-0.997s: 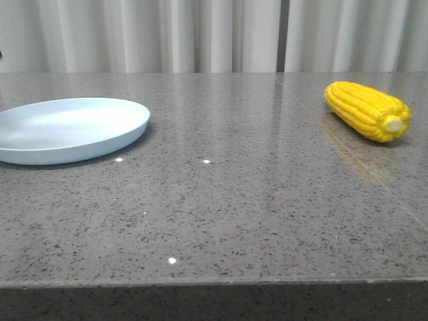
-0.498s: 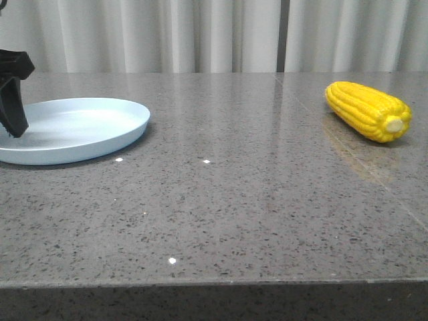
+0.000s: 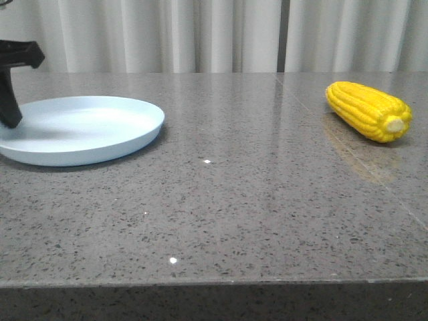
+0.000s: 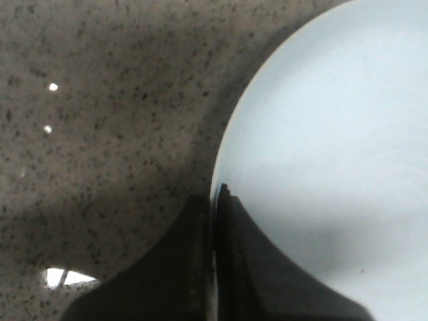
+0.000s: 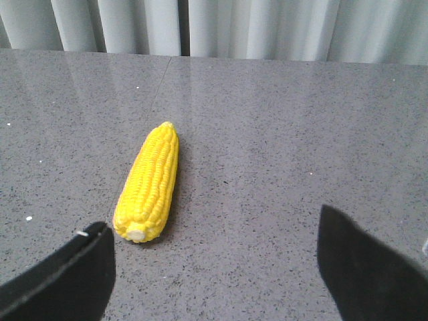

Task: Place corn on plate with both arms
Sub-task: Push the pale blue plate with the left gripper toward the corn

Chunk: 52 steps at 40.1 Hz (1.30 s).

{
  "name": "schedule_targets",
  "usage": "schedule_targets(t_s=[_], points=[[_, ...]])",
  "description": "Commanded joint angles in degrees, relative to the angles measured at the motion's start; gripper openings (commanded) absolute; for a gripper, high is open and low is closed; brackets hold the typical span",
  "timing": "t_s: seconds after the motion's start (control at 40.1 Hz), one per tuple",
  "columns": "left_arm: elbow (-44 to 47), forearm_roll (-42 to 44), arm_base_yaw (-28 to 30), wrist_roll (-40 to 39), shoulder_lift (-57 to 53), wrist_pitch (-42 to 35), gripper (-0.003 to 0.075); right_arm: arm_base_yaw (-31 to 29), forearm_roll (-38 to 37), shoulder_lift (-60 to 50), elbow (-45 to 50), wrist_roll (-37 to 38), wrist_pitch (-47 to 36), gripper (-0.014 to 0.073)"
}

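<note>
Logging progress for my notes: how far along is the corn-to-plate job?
Early. The corn lies untouched on the table, far from the plate. In hand: the left gripper is shut on the plate's rim; the right gripper is open, short of the corn. Left: grasping and placing it.

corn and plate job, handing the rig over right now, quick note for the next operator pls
Left gripper: shut on the plate rim, at the table's left side.
Right gripper: open, holding nothing, apart from the corn.
Corn: lying on the table, far right, untouched.
Done: plate gripped.
Left: pick up the corn and set it on the plate.
</note>
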Motion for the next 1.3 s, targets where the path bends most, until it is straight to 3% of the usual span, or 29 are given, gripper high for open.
schedule_targets(t_s=[0.0, 0.224, 0.474, 0.773, 0.897, 1.072, 1.121, 1.196, 1.271], points=[[-4.7, -4.6, -2.5, 1.2, -2.8, -2.0, -0.002, -0.3, 0.1, 0.7, -2.2, -0.4, -4.3, 0.0634], [-10.2, -8.7, -9.1, -1.0, -1.9, -0.8, -0.002, -0.3, 0.1, 0.7, -2.2, -0.4, -4.3, 0.0634], [-10.3, -17.1, -9.8, -1.0, 3.3, -1.3, -0.002, -0.3, 0.1, 0.7, -2.2, -0.4, -4.3, 0.0634], [-10.3, -17.0, -11.4, -0.9, 7.3, -1.7, -0.0012, -0.3, 0.1, 0.7, -2.2, -0.4, -4.3, 0.0634], [-10.3, -16.4, -11.3, -0.6, 7.3, -1.6, 0.0111, -0.3, 0.1, 0.7, -2.2, -0.4, -4.3, 0.0634], [-10.3, -14.9, -11.3, 0.7, 6.3, -1.5, 0.0488, -0.3, 0.1, 0.7, -2.2, -0.4, -4.3, 0.0634], [-10.3, -12.7, -11.0, 0.7, 4.8, -2.0, 0.0552, -0.3, 0.1, 0.7, -2.2, -0.4, -4.3, 0.0634], [-10.3, -8.3, -10.3, -0.1, 1.8, -2.1, 0.0589, -0.3, 0.1, 0.7, -2.2, -0.4, -4.3, 0.0634], [-9.6, -2.8, -9.0, -3.0, -1.8, -2.1, 0.0572, -0.3, 0.1, 0.7, -2.2, -0.4, -4.3, 0.0634]])
